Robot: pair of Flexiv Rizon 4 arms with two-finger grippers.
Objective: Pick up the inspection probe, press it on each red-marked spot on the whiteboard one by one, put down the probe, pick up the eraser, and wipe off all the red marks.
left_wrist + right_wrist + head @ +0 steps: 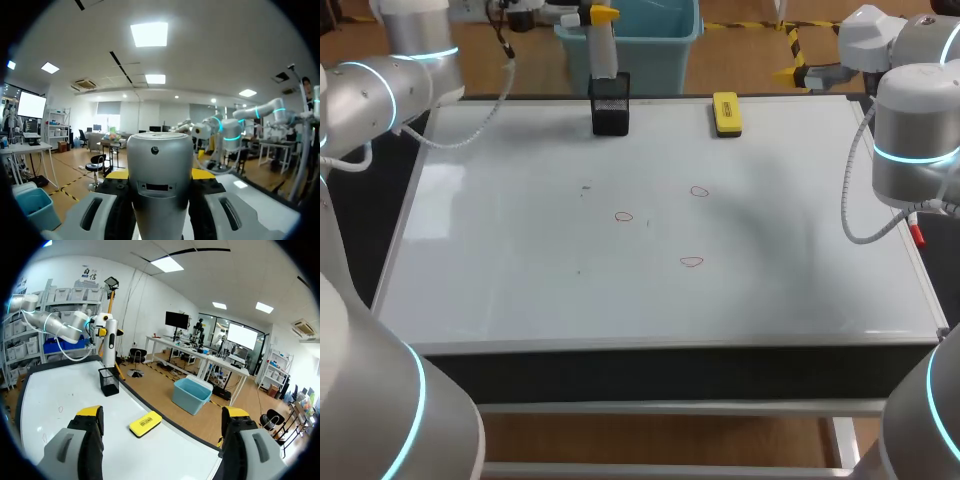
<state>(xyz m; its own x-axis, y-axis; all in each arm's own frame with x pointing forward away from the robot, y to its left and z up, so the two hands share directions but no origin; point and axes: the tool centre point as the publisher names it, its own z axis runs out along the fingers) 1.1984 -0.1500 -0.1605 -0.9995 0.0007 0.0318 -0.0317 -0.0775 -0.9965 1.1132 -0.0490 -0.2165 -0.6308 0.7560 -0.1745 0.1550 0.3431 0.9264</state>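
The inspection probe (603,52), a pale grey cylinder, stands upright over the black holder (610,104) at the whiteboard's far edge, its lower end at the holder's mouth. My left gripper (596,15) is shut on its upper part. In the left wrist view the probe (160,185) fills the gap between the yellow-tipped fingers (118,174). The yellow eraser (726,113) lies right of the holder. Three red marks (624,216), (699,191), (691,262) sit mid-board. My right gripper (162,412) is open above the board's right end, with the eraser (145,423) ahead of it.
The whiteboard (500,280) covers most of the table. My right arm (915,130) hangs at the board's right edge. The holder (109,381) and the held probe (110,347) stand beyond the eraser in the right wrist view.
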